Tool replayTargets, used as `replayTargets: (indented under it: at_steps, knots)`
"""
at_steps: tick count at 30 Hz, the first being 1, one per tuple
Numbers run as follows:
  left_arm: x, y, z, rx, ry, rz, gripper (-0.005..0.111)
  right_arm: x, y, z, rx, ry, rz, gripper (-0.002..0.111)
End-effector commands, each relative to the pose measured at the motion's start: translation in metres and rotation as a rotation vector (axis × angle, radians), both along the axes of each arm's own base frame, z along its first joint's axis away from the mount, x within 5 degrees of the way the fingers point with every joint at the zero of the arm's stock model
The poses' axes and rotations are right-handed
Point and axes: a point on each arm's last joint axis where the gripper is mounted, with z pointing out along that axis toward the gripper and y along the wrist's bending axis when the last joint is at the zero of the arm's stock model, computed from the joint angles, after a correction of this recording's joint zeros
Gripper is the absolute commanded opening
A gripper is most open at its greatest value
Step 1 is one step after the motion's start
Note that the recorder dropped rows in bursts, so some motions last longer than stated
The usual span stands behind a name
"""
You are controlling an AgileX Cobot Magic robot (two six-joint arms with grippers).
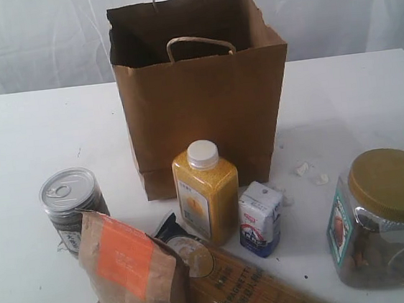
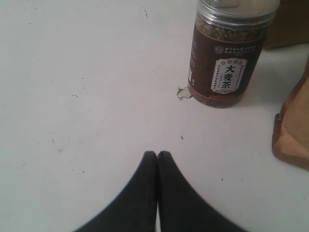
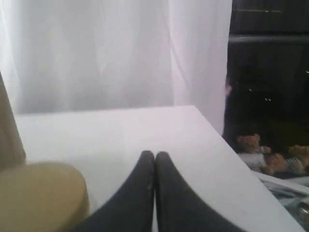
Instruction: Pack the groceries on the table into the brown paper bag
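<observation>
The brown paper bag (image 1: 203, 93) stands upright and open at the back of the white table (image 1: 27, 141). In front of it are the silver-topped can (image 1: 70, 201), the brown pouch with orange label (image 1: 131, 271), the yellow white-capped bottle (image 1: 206, 191), the small white-blue carton (image 1: 262, 217), the spaghetti packet (image 1: 237, 278) lying flat, and the clear gold-lidded jar (image 1: 382, 219). Neither arm shows in the exterior view. My left gripper (image 2: 157, 154) is shut and empty, short of the can (image 2: 227, 53). My right gripper (image 3: 155, 155) is shut and empty beside the jar's gold lid (image 3: 41, 193).
Small white crumpled scraps (image 1: 311, 172) lie right of the bag, and one scrap (image 2: 184, 93) sits at the can's base. The pouch's corner (image 2: 292, 130) shows in the left wrist view. The table's right edge (image 3: 227, 145) drops off to dark clutter.
</observation>
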Motion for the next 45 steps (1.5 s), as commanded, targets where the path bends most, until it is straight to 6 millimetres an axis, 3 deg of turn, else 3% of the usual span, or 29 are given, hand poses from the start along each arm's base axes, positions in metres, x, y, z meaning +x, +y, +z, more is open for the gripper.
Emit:
replayTargets:
  at_steps: [1,5,9,11,15,16,21,23,26,29,32,34,37,41,45]
  knots:
    - [-0.001,-0.001,-0.002,-0.011,0.009,-0.005,0.000,-0.001,0.003,0.015,0.227,-0.189,0.051,0.000]
    - [-0.001,-0.001,-0.002,-0.011,0.009,-0.005,0.000,-0.004,0.005,0.027,0.518,-0.347,0.140,0.000]
    - [-0.001,-0.001,-0.002,-0.011,0.009,-0.005,0.000,-0.024,0.007,0.063,0.490,-0.754,0.283,0.000]
    - [-0.001,-0.001,-0.002,-0.011,0.009,-0.005,0.000,-0.040,0.001,0.090,0.447,-0.945,0.229,0.000]
    - [-0.001,-0.001,-0.002,-0.011,0.009,-0.005,0.000,-0.061,-0.014,0.143,0.430,-1.120,0.042,0.000]
    - [-0.001,-0.001,-0.002,-0.011,0.009,-0.005,0.000,-0.068,-0.015,0.164,0.387,-1.170,0.020,0.000]
    - [-0.001,-0.001,-0.002,-0.011,0.009,-0.005,0.000,-0.079,-0.006,0.247,0.213,-1.342,0.056,0.000]
    - [-0.001,-0.001,-0.002,-0.011,0.009,-0.005,0.000,-0.074,-0.003,0.279,0.133,-1.365,0.063,0.000]
    - [-0.001,-0.001,-0.002,-0.011,0.009,-0.005,0.000,-0.048,0.001,0.315,-0.033,-1.303,0.024,0.000]
    - [-0.001,-0.001,-0.002,-0.011,0.009,-0.005,0.000,0.005,0.003,0.337,-0.241,-1.046,-0.017,0.000]
    - [-0.001,-0.001,-0.002,-0.011,0.009,-0.005,0.000,0.087,-0.005,0.329,-0.348,-0.600,-0.041,0.000]
    - [-0.001,-0.001,-0.002,-0.011,0.009,-0.005,0.000,0.145,-0.016,0.299,-0.384,-0.242,-0.045,0.000]
    - [-0.001,-0.001,-0.002,-0.011,0.009,-0.005,0.000,0.206,-0.028,0.238,-0.348,0.216,-0.010,0.000]
    - [-0.001,-0.001,-0.002,-0.011,0.009,-0.005,0.000,0.242,-0.035,0.158,-0.234,0.736,0.043,0.000]
    - [-0.001,-0.001,-0.002,-0.011,0.009,-0.005,0.000,0.240,-0.028,0.116,-0.066,1.090,0.124,0.000]
